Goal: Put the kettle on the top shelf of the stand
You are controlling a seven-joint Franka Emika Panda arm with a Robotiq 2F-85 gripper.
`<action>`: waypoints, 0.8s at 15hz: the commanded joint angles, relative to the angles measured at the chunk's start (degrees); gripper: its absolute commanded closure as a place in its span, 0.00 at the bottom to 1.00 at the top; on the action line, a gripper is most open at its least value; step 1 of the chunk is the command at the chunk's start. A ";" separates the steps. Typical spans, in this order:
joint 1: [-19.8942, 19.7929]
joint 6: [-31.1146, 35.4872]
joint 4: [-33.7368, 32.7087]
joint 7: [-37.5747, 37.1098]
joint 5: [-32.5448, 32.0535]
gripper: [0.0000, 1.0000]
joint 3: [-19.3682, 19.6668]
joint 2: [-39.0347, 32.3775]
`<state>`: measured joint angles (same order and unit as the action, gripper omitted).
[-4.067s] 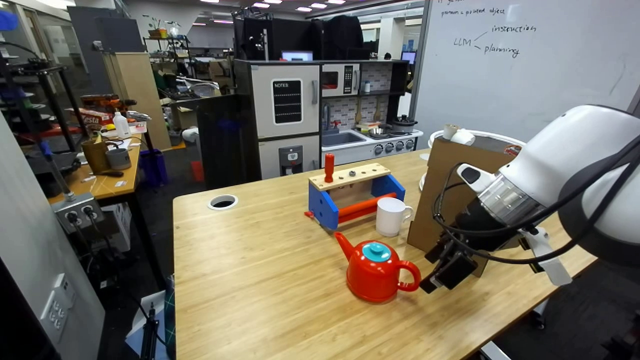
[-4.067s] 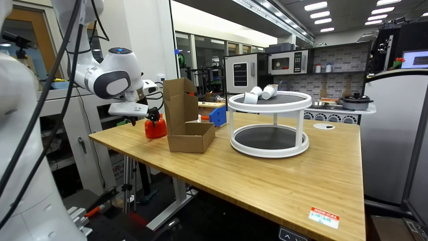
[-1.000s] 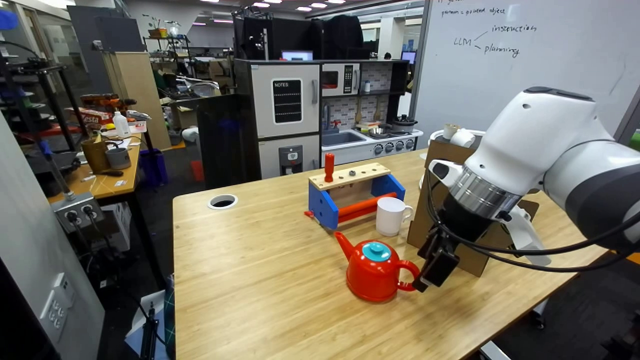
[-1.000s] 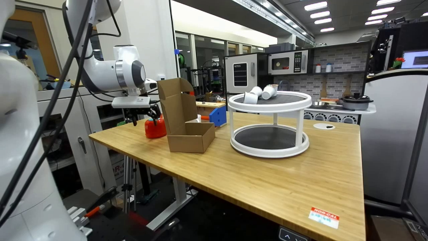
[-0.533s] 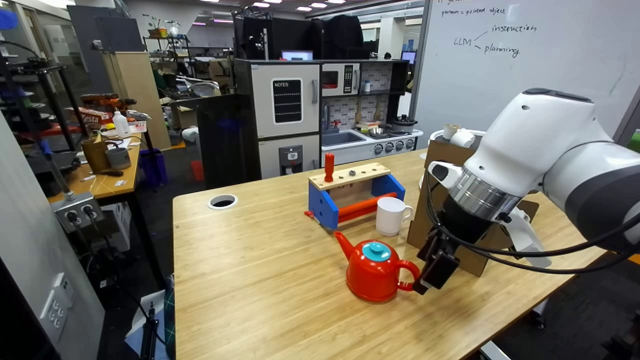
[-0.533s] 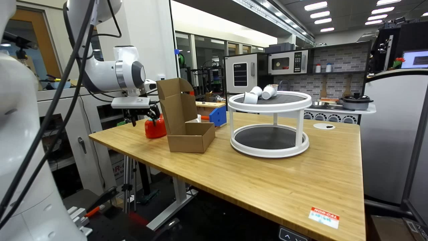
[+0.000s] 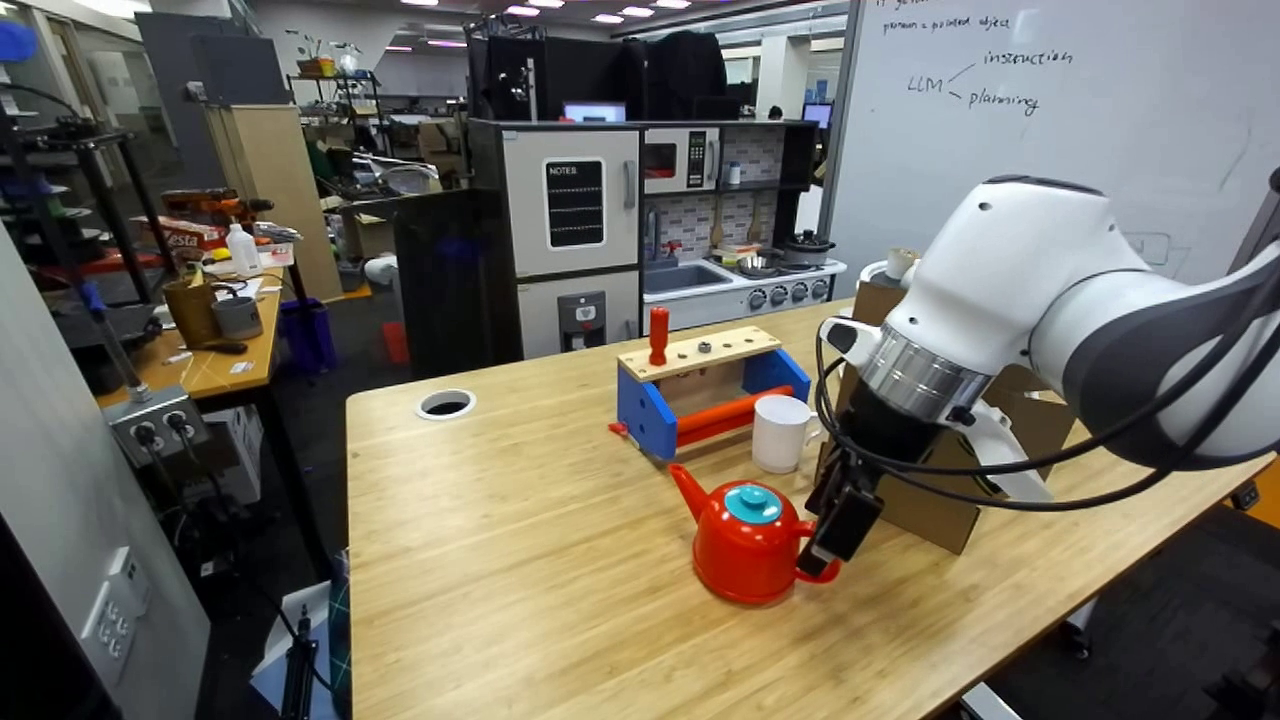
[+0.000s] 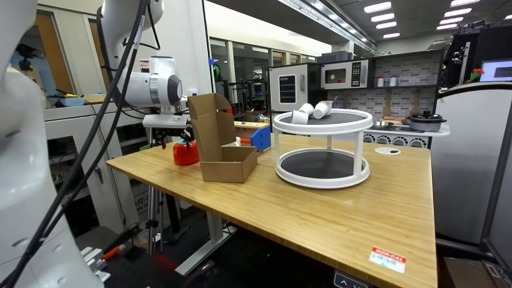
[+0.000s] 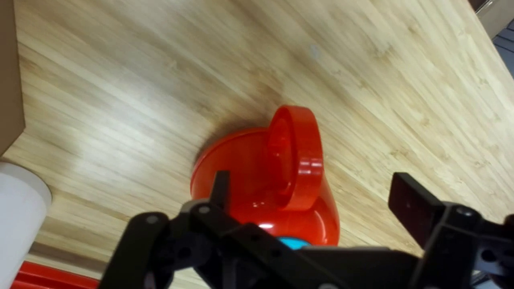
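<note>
The red kettle (image 7: pixel 738 550) with a turquoise lid stands upright on the table; it also shows in an exterior view (image 8: pixel 186 155). In the wrist view the kettle (image 9: pixel 241 160) turns its handle (image 9: pixel 307 168) up between my fingers. My gripper (image 9: pixel 311 182) is open and empty, one finger over the kettle body's side, the other over bare wood. In an exterior view my gripper (image 7: pixel 815 550) is right at the handle and hides part of it. The stand (image 8: pixel 323 129) is white, round and two-tiered with dark grey shelves. Several white cups (image 8: pixel 301 117) lie on its top shelf.
An open brown cardboard box (image 8: pixel 224 171) stands between kettle and stand, close beside my arm; its upright panel (image 9: pixel 9 80) edges the wrist view. A white mug (image 7: pixel 780 432) and a blue, red and wooden toy bench (image 7: pixel 645 410) stand behind the kettle.
My gripper has swung round and moved towards the kettle; in the last half second it has shifted over the handle. The fingers stay open. The kettle has not moved.
</note>
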<state>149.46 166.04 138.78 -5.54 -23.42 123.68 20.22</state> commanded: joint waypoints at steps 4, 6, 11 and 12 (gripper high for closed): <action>-0.08 -4.45 -2.38 1.49 -2.28 0.00 1.70 2.91; -0.08 -4.67 -2.50 1.44 -2.41 0.00 1.81 3.40; -0.08 -3.43 -1.71 1.09 -0.98 0.00 1.77 3.02; -0.07 -3.42 -1.69 1.08 -0.97 0.00 1.77 3.02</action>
<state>149.39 162.61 137.09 -4.45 -24.39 125.45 23.24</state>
